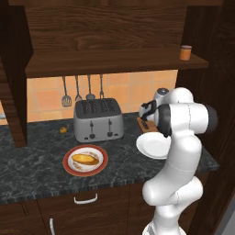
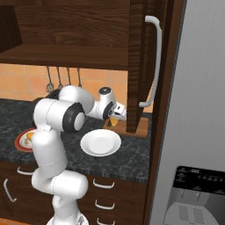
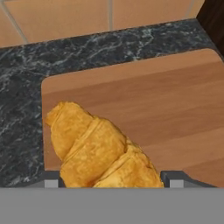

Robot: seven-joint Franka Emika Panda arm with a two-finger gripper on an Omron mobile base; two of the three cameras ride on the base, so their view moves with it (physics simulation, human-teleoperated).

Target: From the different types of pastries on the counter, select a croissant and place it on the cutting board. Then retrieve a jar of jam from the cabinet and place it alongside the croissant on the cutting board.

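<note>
My gripper [image 3: 113, 179] is shut on the croissant [image 3: 94, 148], a golden, ridged pastry held between the two fingertips just over the near left part of the light-brown cutting board [image 3: 153, 100]. From the right base view, the gripper [image 2: 115, 115] hangs low over the board [image 2: 143, 127] with the croissant [image 2: 113, 121] under it. In the left base view the hand [image 1: 146, 114] is over the board's end [image 1: 143, 124], behind the arm. The orange jar of jam [image 1: 185, 53] stands on the cabinet's shelf plank [image 1: 114, 62], up at the right. A larger oblong bun [image 1: 86, 159] lies on a red-rimmed plate [image 1: 69, 167].
A silver toaster [image 1: 98, 119] stands at the back of the black counter [image 1: 36, 165]. An empty white plate [image 1: 153, 146] sits in front of the board. An open cabinet door [image 2: 136, 66] hangs right beside the board, with a grey fridge [image 2: 197, 110] beyond. Utensils [image 1: 78, 92] hang on the tiled wall.
</note>
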